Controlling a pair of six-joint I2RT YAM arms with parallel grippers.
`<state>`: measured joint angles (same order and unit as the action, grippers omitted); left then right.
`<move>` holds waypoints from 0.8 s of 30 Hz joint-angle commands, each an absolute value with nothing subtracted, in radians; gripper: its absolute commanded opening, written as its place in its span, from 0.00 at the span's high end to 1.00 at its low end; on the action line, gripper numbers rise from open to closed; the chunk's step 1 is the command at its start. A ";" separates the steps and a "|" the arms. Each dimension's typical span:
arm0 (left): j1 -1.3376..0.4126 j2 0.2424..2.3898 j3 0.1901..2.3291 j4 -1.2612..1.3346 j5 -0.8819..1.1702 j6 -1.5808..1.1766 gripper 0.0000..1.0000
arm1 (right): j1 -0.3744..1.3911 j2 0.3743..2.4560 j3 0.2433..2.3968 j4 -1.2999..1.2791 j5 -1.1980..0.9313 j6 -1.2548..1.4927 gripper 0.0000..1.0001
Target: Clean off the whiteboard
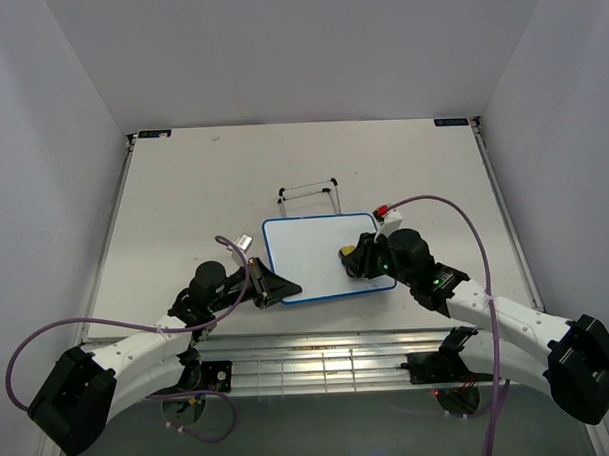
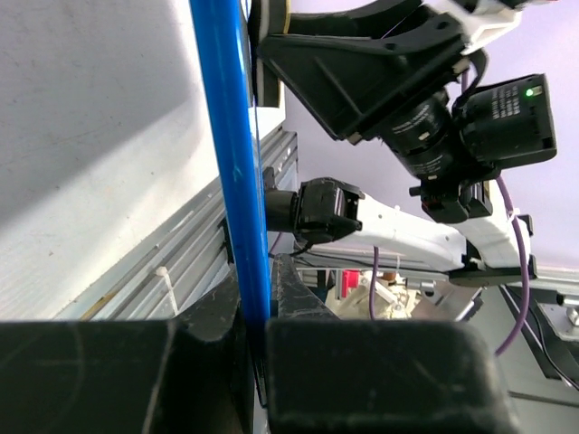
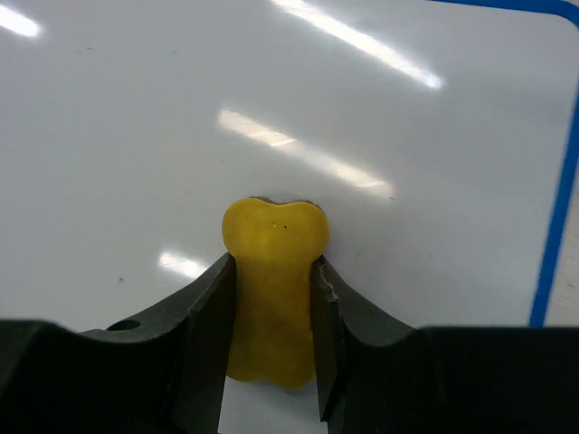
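The whiteboard (image 1: 310,256), white with a thin blue frame, stands tilted at the table's middle; its face shows no writing. My left gripper (image 1: 277,287) is shut on the board's near left edge; the blue frame (image 2: 233,172) runs between its jaws in the left wrist view. My right gripper (image 1: 354,258) is shut on the yellow eraser (image 1: 346,252) and holds it on the board's right part. In the right wrist view the eraser (image 3: 274,280) sits pinched between both fingers against the clean white surface (image 3: 136,136).
A thin wire stand (image 1: 309,192) lies just behind the board. A red and white cable plug on my right gripper shows at the board's far right corner. The aluminium rail (image 1: 319,356) runs along the table's near edge.
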<state>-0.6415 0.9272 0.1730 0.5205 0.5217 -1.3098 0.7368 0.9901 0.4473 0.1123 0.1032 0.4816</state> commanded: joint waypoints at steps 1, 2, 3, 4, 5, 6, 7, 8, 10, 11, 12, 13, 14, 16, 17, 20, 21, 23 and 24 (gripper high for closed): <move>-0.650 0.862 0.276 0.885 0.643 -1.332 1.00 | 0.756 1.003 0.466 0.138 -0.126 0.465 0.92; -0.650 0.861 0.278 0.885 0.643 -1.331 1.00 | 0.758 1.000 0.466 0.126 -0.117 0.459 0.92; -0.650 0.858 0.281 0.884 0.643 -1.331 1.00 | 0.752 0.997 0.460 0.120 -0.094 0.451 0.92; -0.650 0.854 0.281 0.884 0.643 -1.331 1.00 | 0.747 0.991 0.454 0.114 -0.089 0.439 0.92; -0.650 0.850 0.282 0.884 0.641 -1.331 1.00 | 0.733 0.986 0.445 0.103 -0.089 0.430 0.92; -0.650 0.839 0.282 0.881 0.637 -1.331 1.00 | 0.706 0.980 0.427 0.075 -0.084 0.414 0.92; -0.650 0.833 0.282 0.877 0.635 -1.328 1.00 | 0.690 0.964 0.413 0.063 -0.077 0.408 0.92; -0.650 0.827 0.284 0.871 0.632 -1.327 1.00 | 0.671 0.953 0.397 0.051 -0.072 0.402 0.92; -0.650 0.807 0.284 0.853 0.624 -1.319 1.00 | 0.603 0.913 0.351 0.020 -0.077 0.385 0.92; -0.650 0.802 0.284 0.847 0.624 -1.312 1.00 | 0.580 0.901 0.339 0.011 -0.081 0.380 0.92; -0.650 0.798 0.284 0.841 0.623 -1.310 1.00 | 0.540 0.890 0.321 0.002 -0.090 0.374 0.92; -0.650 0.796 0.284 0.841 0.624 -1.309 1.00 | 0.525 0.875 0.315 0.002 -0.097 0.362 0.92; -0.650 0.796 0.285 0.841 0.626 -1.308 1.00 | 0.511 0.871 0.311 -0.020 -0.106 0.356 0.92; -0.650 0.802 0.288 0.847 0.634 -1.307 1.00 | 0.494 0.880 0.319 -0.040 -0.117 0.336 0.92; -0.650 0.804 0.293 0.850 0.640 -1.307 1.00 | 0.494 0.887 0.327 -0.046 -0.117 0.331 0.92; -0.650 0.802 0.298 0.857 0.638 -1.302 1.00 | 0.495 0.903 0.350 -0.034 -0.190 0.334 0.92; -0.650 0.804 0.298 0.857 0.637 -1.301 1.00 | 0.505 0.899 0.344 -0.012 -0.263 0.350 0.92; -0.650 0.808 0.299 0.857 0.626 -1.296 1.00 | 0.535 0.874 0.325 0.047 -0.293 0.395 0.92; -0.650 0.816 0.302 0.862 0.623 -1.298 1.00 | 0.582 0.861 0.319 0.052 -0.273 0.411 0.92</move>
